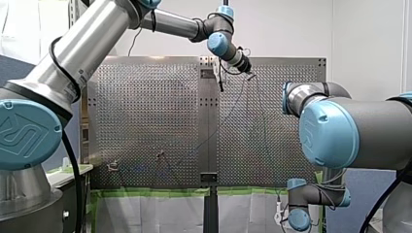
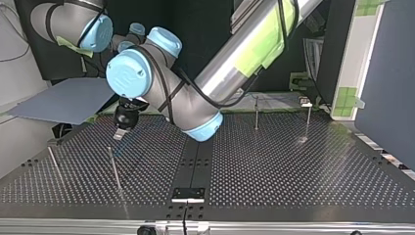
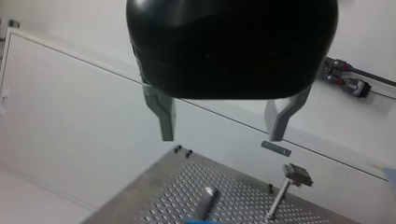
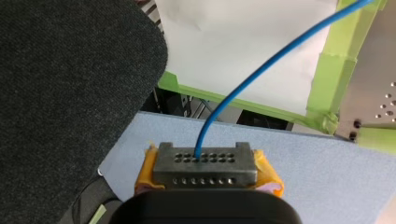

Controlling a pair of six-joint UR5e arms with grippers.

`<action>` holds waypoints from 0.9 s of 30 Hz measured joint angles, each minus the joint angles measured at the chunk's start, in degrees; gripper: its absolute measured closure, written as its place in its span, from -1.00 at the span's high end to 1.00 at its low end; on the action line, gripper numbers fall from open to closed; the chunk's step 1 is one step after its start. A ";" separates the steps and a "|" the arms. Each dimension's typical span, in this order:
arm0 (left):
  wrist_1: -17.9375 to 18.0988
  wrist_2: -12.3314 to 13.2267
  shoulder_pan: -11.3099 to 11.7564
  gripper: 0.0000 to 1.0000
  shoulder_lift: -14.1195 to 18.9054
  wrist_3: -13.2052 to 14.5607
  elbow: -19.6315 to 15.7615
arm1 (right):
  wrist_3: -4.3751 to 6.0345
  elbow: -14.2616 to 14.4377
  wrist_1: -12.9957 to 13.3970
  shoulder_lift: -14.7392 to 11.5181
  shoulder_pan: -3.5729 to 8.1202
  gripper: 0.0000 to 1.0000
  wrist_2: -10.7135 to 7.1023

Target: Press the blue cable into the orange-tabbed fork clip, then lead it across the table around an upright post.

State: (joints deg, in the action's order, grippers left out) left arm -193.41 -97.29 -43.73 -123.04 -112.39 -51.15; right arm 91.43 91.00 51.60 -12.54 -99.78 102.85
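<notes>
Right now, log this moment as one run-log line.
left gripper: open, empty, above perforated table | right gripper: shut on blue cable | cable: rises away from right gripper

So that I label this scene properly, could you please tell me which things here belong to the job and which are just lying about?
Job: cable, shut in my right gripper; my open left gripper; posts; table.
Lying about: grey board; green tape; white sheet.
</notes>
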 joint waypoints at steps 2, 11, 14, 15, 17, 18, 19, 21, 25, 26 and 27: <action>0.12 -0.35 -0.08 0.96 -0.94 -1.02 0.00 | 0.00 -0.02 0.03 0.00 0.02 -1.00 0.03; 0.41 -2.21 0.10 0.96 -1.95 -5.54 0.00 | -0.01 -0.07 0.16 0.00 -0.01 -1.00 0.07; 1.38 -2.40 0.05 0.96 -1.95 -7.14 0.01 | 0.00 -0.07 0.15 0.00 -0.02 -1.00 0.07; 1.77 -2.43 0.03 0.96 -1.95 -7.63 0.01 | -0.01 -0.07 0.13 0.00 -0.02 -1.00 0.05; 2.74 -2.45 -0.02 0.96 -1.96 -8.71 0.01 | 0.00 -0.07 0.11 0.00 -0.02 -1.00 0.02; 3.17 -2.45 -0.03 0.96 -1.97 -9.14 0.01 | 0.00 -0.07 0.10 0.00 -0.02 -1.00 0.01; 3.56 -2.43 -0.03 0.96 -1.99 -9.57 0.01 | -0.01 -0.07 0.10 -0.01 -0.02 -1.00 0.00; 4.49 -2.40 -0.03 0.96 -2.03 -10.52 0.01 | -0.01 -0.07 0.09 -0.01 -0.03 -1.00 -0.06; 6.21 -2.37 0.08 0.96 -2.41 -12.25 0.01 | -0.01 -0.07 0.09 -0.01 -0.03 -1.00 -0.21; 6.82 -2.33 0.16 0.96 -2.67 -12.83 0.02 | -0.01 -0.07 0.07 -0.01 -0.03 -1.00 -0.23; 7.22 -2.35 0.22 0.96 -2.88 -13.26 0.02 | -0.01 -0.07 0.06 0.00 -0.03 -1.00 -0.24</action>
State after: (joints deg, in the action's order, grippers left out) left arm -186.19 -99.65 -43.51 -125.92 -125.65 -51.13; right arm 91.42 90.93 51.66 -12.54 -99.80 102.61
